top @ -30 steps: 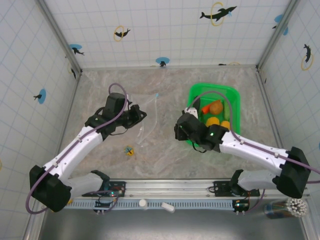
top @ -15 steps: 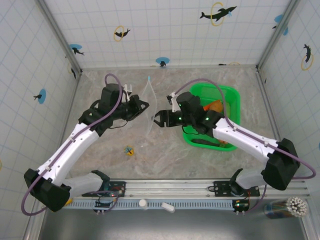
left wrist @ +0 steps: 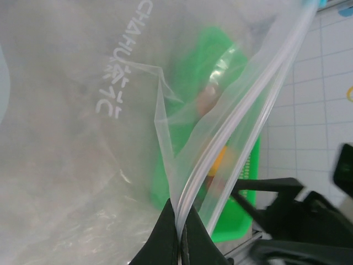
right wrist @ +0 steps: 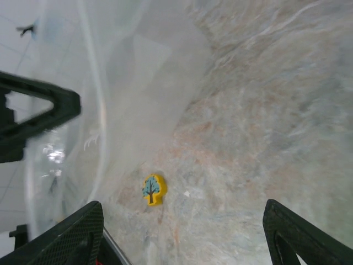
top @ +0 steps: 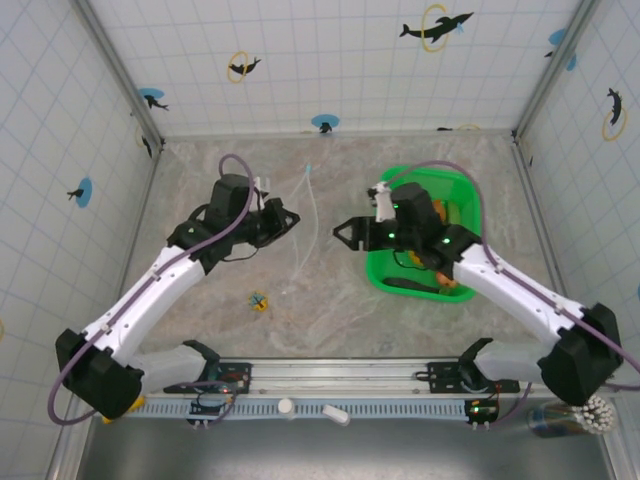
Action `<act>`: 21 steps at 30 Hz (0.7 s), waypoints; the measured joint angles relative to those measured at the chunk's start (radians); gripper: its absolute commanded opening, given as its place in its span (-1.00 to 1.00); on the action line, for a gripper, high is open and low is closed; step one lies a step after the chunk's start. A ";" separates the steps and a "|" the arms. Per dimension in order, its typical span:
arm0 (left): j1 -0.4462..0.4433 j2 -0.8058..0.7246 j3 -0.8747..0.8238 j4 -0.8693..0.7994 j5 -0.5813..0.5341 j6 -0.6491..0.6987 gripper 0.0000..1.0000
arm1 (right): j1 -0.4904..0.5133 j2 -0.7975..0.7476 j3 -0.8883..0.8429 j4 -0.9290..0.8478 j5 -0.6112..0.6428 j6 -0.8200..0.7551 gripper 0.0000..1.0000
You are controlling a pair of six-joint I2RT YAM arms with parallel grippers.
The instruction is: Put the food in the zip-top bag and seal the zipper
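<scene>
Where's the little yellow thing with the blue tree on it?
The yellow tree charm lies on the table, left of the middle in the top view, nearer the front edge than the clear bag.

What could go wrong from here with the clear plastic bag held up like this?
The left gripper pinches only the thin zipper strip of the clear floppy plastic bag, so it might slip free. The open right gripper hangs close beside the bag and could knock it. The mouth looks barely open, which may make loading hard.
</scene>
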 measured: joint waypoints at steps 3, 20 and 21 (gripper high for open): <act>0.006 0.064 -0.038 0.058 0.027 -0.002 -1.00 | -0.093 -0.056 -0.008 -0.044 0.002 -0.026 0.50; 0.007 0.114 -0.187 0.399 0.150 -0.087 -1.00 | -0.299 0.051 -0.018 -0.371 0.469 -0.004 1.00; 0.007 0.114 -0.196 0.412 0.151 -0.091 -1.00 | -0.317 0.069 -0.018 -0.376 0.468 0.018 1.00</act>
